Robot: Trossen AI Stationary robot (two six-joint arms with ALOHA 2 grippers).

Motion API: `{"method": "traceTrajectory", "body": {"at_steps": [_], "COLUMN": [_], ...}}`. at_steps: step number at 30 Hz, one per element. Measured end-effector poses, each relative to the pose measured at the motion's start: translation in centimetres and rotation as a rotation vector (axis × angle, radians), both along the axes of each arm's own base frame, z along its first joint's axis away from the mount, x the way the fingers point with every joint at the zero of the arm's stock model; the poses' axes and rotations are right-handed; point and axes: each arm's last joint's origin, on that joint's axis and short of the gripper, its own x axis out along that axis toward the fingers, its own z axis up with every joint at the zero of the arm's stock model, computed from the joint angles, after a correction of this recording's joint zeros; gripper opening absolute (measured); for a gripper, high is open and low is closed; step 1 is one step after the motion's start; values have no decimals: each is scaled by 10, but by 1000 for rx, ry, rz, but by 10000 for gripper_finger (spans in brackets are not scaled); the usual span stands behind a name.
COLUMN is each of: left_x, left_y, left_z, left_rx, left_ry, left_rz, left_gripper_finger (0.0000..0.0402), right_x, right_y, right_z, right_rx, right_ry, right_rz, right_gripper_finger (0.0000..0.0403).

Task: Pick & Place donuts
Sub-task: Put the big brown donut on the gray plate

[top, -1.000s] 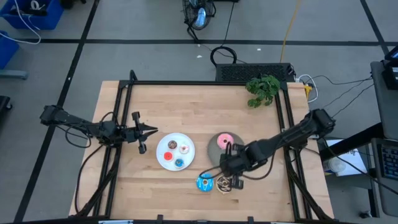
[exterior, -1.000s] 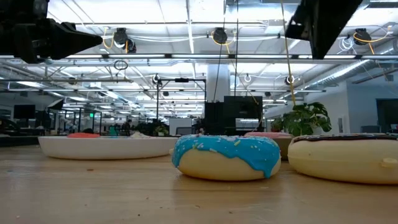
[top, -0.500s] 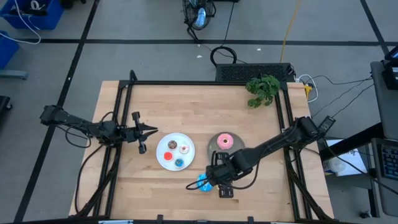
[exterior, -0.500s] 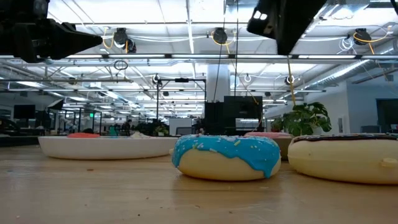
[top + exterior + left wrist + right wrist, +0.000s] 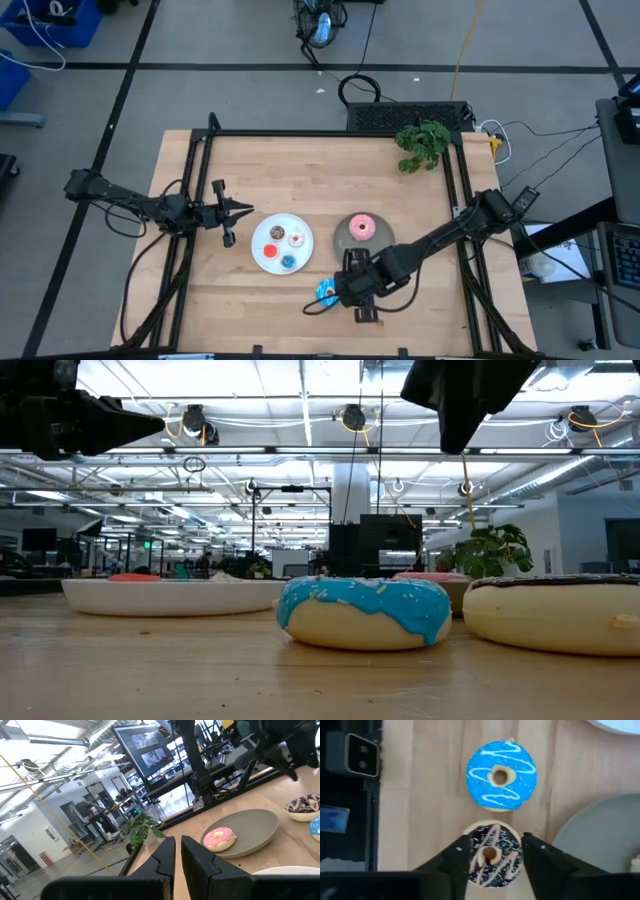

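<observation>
**Right gripper over the brown donut, fingers apart**

Hovering: right gripper [image 5: 491, 857], jaws spread either side of the brown sprinkled donut [image 5: 491, 855] on the table [image 5: 300, 170], gripping nothing; lying just beyond: blue donut [image 5: 501, 775]; sitting on the grey plate [image 5: 260, 827]: pink donut [image 5: 218, 838]. Since a second ago: arm swung from beside that plate toward the table's front, jaws gone from shut to parted. Waiting beside the white plate [image 5: 262, 262]: left gripper [image 5: 177, 857], closed, empty. Showing fully only in the high view: tiny donuts [image 5: 281, 249]; hiding there under the arm: brown donut.
</observation>
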Motion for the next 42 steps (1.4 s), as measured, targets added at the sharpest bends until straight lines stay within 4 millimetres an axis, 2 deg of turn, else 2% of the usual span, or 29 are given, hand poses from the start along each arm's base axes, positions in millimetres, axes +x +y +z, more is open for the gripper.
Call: {"method": "traceTrajectory", "body": {"at_steps": [5,9,19,42], "left_x": [0,0,0,0], "left_y": [0,0,0,0], "left_z": [0,0,0,0], "left_rx": [0,-1,-1,-1], "left_ry": [0,0,0,0], "left_rz": [0,0,0,0], "left_gripper_finger": [37,37,37,37], "right_x": [1,-3,-13,-27], "right_y": [-3,-6,-11,-17], "right_z": [-6,-24,-56,-99], "right_rx": [-12,-43,-70,-33], "right_ry": [-9,12,51,33], "right_rz": [-36,-2,18,-32], "right_gripper_finger": [209,227,218,217]}}
